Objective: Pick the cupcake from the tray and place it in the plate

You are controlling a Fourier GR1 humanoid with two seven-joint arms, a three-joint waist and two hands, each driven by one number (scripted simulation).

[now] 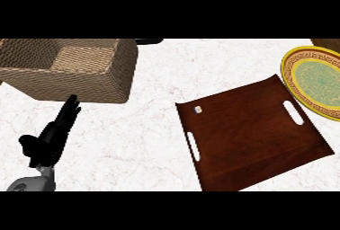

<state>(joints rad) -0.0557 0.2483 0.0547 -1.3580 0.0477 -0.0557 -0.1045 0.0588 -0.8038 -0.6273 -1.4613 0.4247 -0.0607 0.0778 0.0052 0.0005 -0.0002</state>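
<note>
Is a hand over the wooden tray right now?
No, the only hand in view, the left hand, shows open at the lower left below the basket, apart from the tray.

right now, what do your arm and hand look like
Only one arm shows, lower left: the left hand is black, with slim fingers and a thumb, on a smooth grey forearm. It has a dark marking; no cables or sleeve show. The right hand is not in view.

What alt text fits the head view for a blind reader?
A brown tray lies on the white counter, a tiny pale item in its corner. A yellow plate sits at right, a wicker basket and the open left hand at left.
</note>
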